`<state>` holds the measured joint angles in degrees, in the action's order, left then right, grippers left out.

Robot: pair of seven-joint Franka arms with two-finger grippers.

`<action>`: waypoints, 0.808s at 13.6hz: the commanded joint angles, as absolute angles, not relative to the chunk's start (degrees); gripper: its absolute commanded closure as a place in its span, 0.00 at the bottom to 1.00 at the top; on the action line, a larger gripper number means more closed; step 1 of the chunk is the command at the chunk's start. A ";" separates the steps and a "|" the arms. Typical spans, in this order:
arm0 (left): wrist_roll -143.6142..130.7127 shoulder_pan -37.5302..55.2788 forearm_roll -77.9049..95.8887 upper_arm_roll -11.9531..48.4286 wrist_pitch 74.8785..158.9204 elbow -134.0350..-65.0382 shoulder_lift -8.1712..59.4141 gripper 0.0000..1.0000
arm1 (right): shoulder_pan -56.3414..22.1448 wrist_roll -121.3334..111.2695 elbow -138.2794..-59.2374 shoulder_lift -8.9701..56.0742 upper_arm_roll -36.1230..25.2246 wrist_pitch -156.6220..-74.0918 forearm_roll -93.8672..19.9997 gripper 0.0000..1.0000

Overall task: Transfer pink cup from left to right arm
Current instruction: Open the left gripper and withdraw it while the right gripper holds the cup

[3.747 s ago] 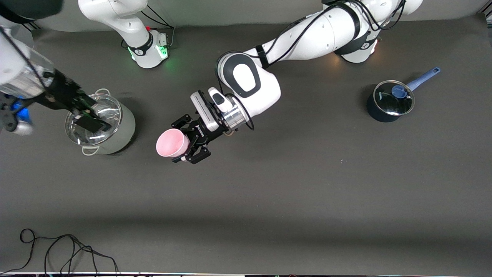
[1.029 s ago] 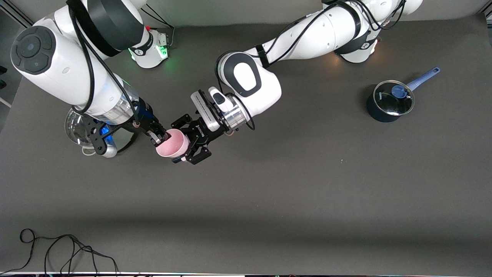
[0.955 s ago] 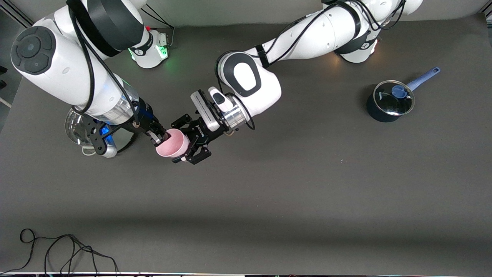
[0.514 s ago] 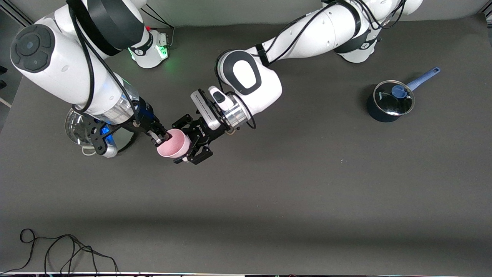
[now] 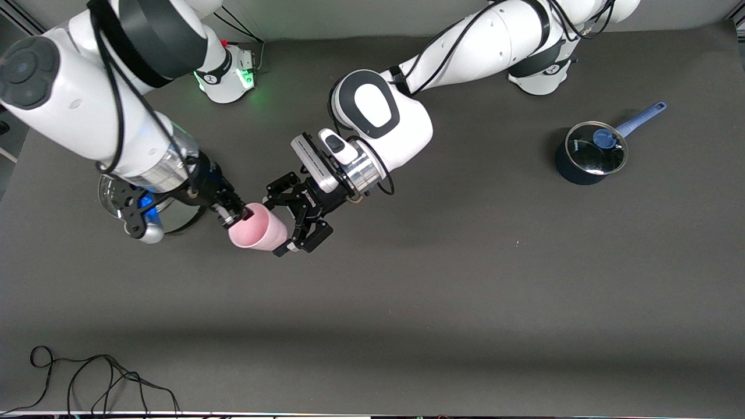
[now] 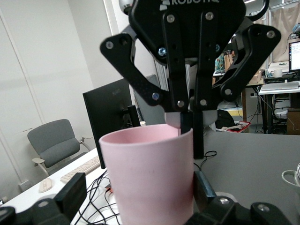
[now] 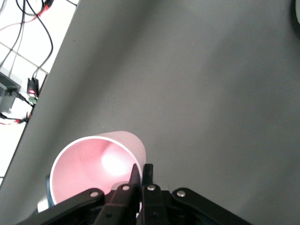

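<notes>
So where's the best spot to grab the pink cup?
By the rim. The pink cup is tilted in the air with its open mouth toward the right arm's end of the table. Come from that end and pinch the thin wall, one finger inside and one outside. The right gripper holds it just so, and the left gripper stands open around the closed end.

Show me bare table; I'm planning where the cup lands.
Bare table lies between the pink cup and the blue saucepan, and nearer the camera down to the cable. Crowded: right pincer, left pincer and steel pot by the cup.
</notes>
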<state>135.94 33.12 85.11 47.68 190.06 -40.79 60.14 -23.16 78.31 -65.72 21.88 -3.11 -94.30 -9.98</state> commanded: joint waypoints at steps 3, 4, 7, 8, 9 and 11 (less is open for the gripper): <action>134.56 22.80 82.36 46.76 185.39 -47.27 57.05 0.00 | -16.54 70.60 -65.48 21.53 -4.04 -92.02 -8.35 1.00; 134.56 19.37 81.83 46.76 181.97 -50.42 55.74 0.00 | -14.52 68.40 -65.57 21.62 -4.30 -92.02 -7.48 1.00; 134.56 6.02 78.85 46.67 165.39 -62.27 51.34 0.00 | -7.06 56.47 -65.65 22.14 -4.31 -92.11 -6.07 1.00; 134.56 1.10 76.75 46.41 158.88 -65.71 50.37 0.00 | -4.16 51.29 -65.65 22.32 -4.39 -92.11 -5.98 1.00; 134.47 -3.73 72.99 46.15 151.77 -67.66 50.27 0.00 | -1.17 45.06 -65.74 22.32 -4.39 -92.20 -5.72 1.00; 132.99 -10.87 63.07 44.14 137.44 -67.94 50.89 0.00 | 3.15 28.21 -65.92 22.32 -4.39 -92.81 -4.05 1.00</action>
